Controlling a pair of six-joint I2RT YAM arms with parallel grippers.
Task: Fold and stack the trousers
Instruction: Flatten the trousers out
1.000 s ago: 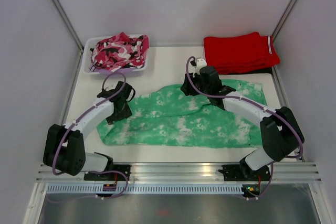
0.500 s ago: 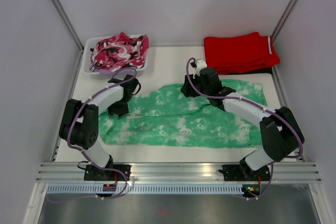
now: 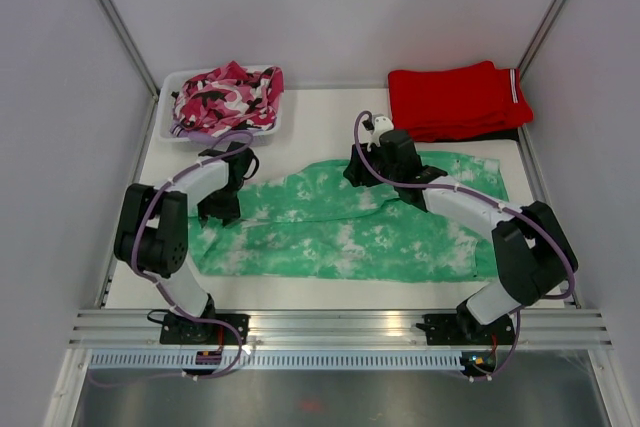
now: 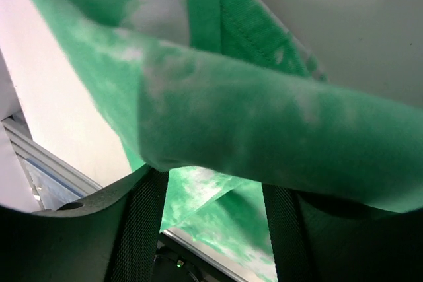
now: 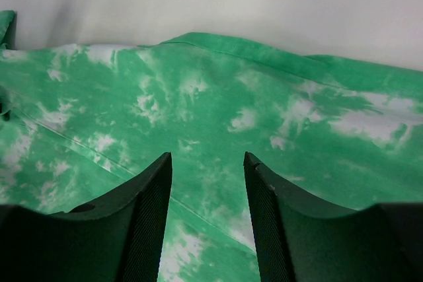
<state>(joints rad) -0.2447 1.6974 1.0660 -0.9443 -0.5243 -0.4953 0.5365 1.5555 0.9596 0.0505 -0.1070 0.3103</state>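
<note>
Lying spread flat on the counter [image 3: 300,122], the trousers [image 3: 350,232], one edge draped over the left pincer [image 4: 211,229] but not yet gripped by it, right pincer [image 5: 207,219] parted just above the cloth, nothing held

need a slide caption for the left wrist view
Left end effector closing on a fold of the mint tie-dye trousers above the white table.

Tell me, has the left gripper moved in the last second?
Yes. The left gripper has shifted a little and turned at the trousers edge.
</note>
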